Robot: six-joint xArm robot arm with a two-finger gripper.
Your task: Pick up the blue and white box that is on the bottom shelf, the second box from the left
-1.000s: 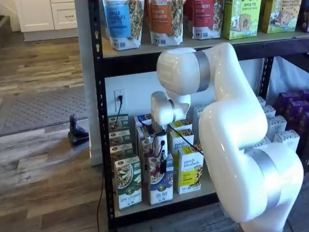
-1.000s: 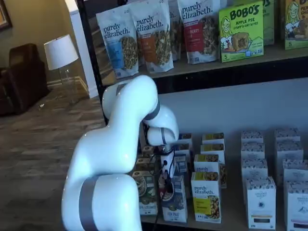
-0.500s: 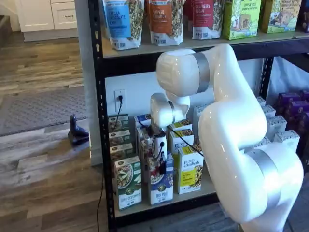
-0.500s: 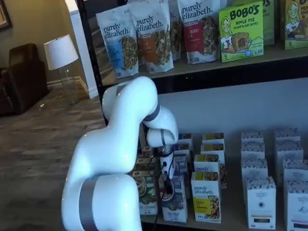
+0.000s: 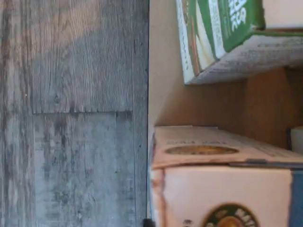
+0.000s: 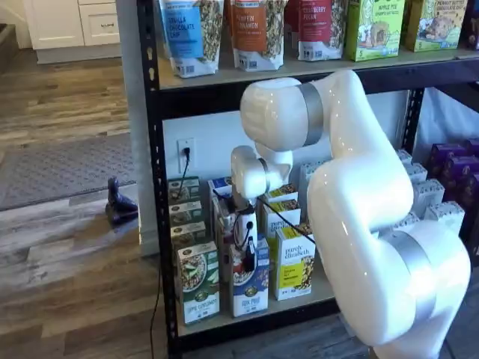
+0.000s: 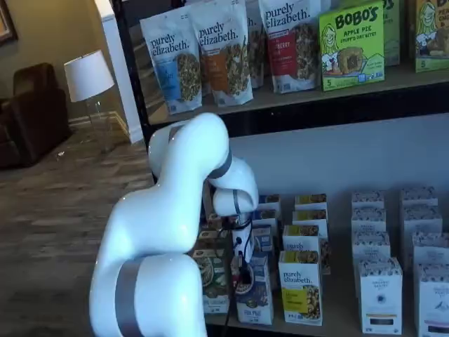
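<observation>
The blue and white box (image 6: 251,290) stands upright at the front of the bottom shelf (image 6: 224,320), between a green and white carton (image 6: 198,292) and a yellow and white carton (image 6: 294,266). It shows in both shelf views (image 7: 254,296). My gripper (image 6: 249,256) hangs at the box's top edge, a black finger in front of its upper face; it also shows in a shelf view (image 7: 243,264). No gap between the fingers shows. The wrist view shows the box's pale top and round logo (image 5: 222,189) close up, with the green carton (image 5: 222,33) beside it.
Rows of the same cartons stand behind the front ones. Grey-white boxes (image 7: 380,295) fill the shelf's right part. Granola bags (image 6: 258,30) stand on the higher tier. The white arm (image 6: 359,194) is in front of the rack. Wood floor (image 5: 71,113) lies below the shelf edge.
The wrist and gripper have shifted slightly left and lower at the box's top. The box stands where it did.
</observation>
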